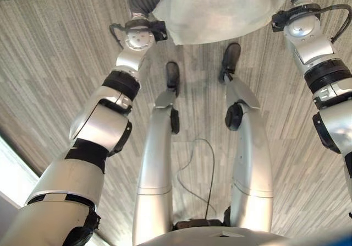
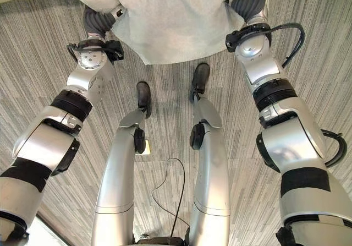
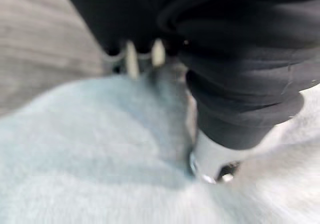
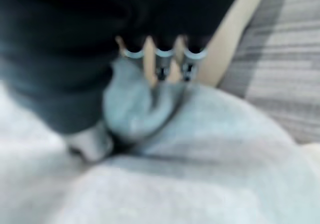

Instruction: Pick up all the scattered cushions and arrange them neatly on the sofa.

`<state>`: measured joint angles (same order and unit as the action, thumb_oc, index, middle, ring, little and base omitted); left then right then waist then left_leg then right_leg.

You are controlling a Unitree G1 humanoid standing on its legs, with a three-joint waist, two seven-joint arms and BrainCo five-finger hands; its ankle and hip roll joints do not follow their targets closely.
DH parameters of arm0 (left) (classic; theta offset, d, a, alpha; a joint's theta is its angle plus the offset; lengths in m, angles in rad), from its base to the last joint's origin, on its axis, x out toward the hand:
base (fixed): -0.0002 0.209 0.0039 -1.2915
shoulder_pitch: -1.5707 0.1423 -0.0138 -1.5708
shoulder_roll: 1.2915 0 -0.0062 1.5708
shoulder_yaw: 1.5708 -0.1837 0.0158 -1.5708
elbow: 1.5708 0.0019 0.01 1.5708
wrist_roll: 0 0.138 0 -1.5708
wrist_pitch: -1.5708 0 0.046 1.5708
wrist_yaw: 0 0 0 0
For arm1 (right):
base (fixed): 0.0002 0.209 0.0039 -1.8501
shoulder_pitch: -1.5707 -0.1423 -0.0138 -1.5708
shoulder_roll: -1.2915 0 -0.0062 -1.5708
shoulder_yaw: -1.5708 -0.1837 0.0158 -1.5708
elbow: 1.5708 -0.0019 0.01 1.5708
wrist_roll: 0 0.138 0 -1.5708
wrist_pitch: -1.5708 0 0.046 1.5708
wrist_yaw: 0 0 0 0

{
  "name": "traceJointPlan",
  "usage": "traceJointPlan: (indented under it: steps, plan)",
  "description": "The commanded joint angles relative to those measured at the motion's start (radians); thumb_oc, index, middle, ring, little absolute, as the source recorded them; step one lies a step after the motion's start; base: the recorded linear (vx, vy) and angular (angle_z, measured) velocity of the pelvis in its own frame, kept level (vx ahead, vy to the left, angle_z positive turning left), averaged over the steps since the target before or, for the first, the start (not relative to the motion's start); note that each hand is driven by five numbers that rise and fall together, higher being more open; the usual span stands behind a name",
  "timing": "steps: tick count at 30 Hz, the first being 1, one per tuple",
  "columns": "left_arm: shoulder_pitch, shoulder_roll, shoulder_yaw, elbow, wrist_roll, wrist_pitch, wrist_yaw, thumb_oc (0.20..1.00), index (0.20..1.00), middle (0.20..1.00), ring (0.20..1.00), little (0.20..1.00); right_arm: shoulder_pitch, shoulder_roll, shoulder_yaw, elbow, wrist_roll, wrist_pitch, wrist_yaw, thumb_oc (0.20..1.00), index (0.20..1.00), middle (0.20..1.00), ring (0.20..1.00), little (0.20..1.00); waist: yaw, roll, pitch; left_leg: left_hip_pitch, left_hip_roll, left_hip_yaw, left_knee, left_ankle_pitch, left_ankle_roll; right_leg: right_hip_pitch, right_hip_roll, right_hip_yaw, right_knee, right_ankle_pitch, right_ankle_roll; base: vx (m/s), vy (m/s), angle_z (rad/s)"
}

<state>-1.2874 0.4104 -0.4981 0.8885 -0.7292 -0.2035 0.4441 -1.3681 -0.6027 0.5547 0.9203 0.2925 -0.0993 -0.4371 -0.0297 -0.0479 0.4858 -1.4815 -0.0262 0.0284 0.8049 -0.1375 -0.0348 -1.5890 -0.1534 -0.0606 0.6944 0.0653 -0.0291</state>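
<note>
At twelve o'clock, both hands, left [image 3: 215,149] and right [image 4: 145,78], have fingers clamped into the cushion [image 2: 176,20], which could slip if the soft fabric pulls free.

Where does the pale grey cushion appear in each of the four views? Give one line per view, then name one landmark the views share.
Left eye view: cushion at top centre, between both wrists.
Right eye view: cushion at top centre, larger share.
Left wrist view: cushion across the lower part, left hand pressed into it.
Right wrist view: cushion under the right hand, cloth bunched at its fingers.
Shared landmark: striped grey floor.
</note>
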Motion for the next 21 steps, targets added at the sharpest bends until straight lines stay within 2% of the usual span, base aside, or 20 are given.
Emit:
traceJointPlan:
  steps: [1,10,13,14,16,17,18,20,21]
  plan:
    - [0.078,-0.073,0.017,-0.153,0.031,-0.106,-0.033,0.2,0.2,0.2,0.2,0.2,0.06,0.173,0.073,-0.161,-0.045,-0.091,0.053,0.2,0.2,0.2,0.2,0.2,-0.027,0.043,-0.129,-0.017,0.024,-0.051,-0.177,0.138,-0.022,0.021,-0.003,0.0,0.115,-0.15,0.137,0.0,0.0,0.0]
    - [0.33,-0.085,0.067,-0.347,0.127,-0.101,-0.062,0.2,0.2,0.2,0.2,0.2,0.336,0.122,-0.101,-0.394,-0.045,-0.141,0.08,0.2,0.2,0.2,0.2,0.2,-0.032,0.05,-0.161,0.198,0.042,-0.067,-0.331,0.169,-0.042,0.237,0.003,-0.037,-0.004,-0.143,0.138,-0.02,-0.005,0.02]
    - [0.481,-0.085,0.099,-0.441,0.177,-0.093,-0.085,0.2,0.2,0.2,0.2,0.2,0.522,0.132,-0.169,-0.506,-0.081,-0.151,0.103,0.2,0.2,0.2,0.2,0.2,-0.031,0.05,-0.174,0.335,0.054,-0.074,-0.396,0.182,-0.054,0.383,0.008,-0.054,-0.079,-0.136,0.134,-0.04,-0.037,-0.01]
    - [0.594,-0.086,0.118,-0.5,0.192,-0.09,-0.108,0.2,0.2,0.2,0.2,0.2,0.655,0.149,-0.214,-0.571,-0.085,-0.159,0.13,0.2,0.2,0.2,0.2,0.2,-0.029,0.046,-0.185,0.443,0.065,-0.079,-0.438,0.185,-0.061,0.495,0.004,-0.07,-0.133,-0.135,0.131,-0.03,-0.036,0.04]
    - [0.637,-0.093,0.125,-0.511,0.196,-0.086,-0.118,0.2,0.2,0.2,0.2,0.2,0.701,0.159,-0.223,-0.594,-0.089,-0.159,0.143,0.2,0.2,0.2,0.2,0.2,-0.026,0.045,-0.189,0.487,0.066,-0.081,-0.453,0.188,-0.062,0.541,0.006,-0.074,-0.156,-0.132,0.13,-0.03,-0.018,0.02]
    - [0.72,-0.101,0.135,-0.534,0.202,-0.081,-0.14,0.2,0.2,0.2,0.2,0.2,0.792,0.178,-0.238,-0.626,-0.092,-0.163,0.164,0.2,0.2,0.2,0.2,0.2,-0.024,0.041,-0.19,0.558,0.067,-0.081,-0.479,0.218,-0.061,0.618,0.002,-0.086,-0.199,-0.104,0.121,0.0,0.0,0.0]
    - [0.792,-0.106,0.143,-0.559,0.212,-0.08,-0.157,0.2,0.2,0.2,0.2,0.2,0.866,0.192,-0.244,-0.643,-0.101,-0.16,0.179,0.2,0.2,0.2,0.2,0.2,-0.022,0.037,-0.195,0.643,0.066,-0.08,-0.5,0.214,-0.062,0.7,0.007,-0.096,-0.232,-0.105,0.117,0.0,0.0,0.0]
    - [0.832,-0.108,0.15,-0.572,0.208,-0.079,-0.164,0.2,0.2,0.2,0.2,0.2,0.903,0.199,-0.248,-0.663,-0.1,-0.158,0.19,0.2,0.2,0.2,0.2,0.2,-0.021,0.033,-0.196,0.698,0.067,-0.078,-0.515,0.214,-0.062,0.76,0.009,-0.102,-0.257,-0.104,0.115,0.05,-0.022,-0.01]
    - [0.904,-0.108,0.154,-0.581,0.21,-0.077,-0.182,0.2,0.2,0.2,0.2,0.2,0.964,0.208,-0.252,-0.675,-0.102,-0.159,0.21,0.2,0.2,0.2,0.2,0.2,-0.019,0.027,-0.202,0.794,0.071,-0.07,-0.544,0.21,-0.061,0.855,0.015,-0.108,-0.295,-0.105,0.115,0.1,-0.029,-0.06]
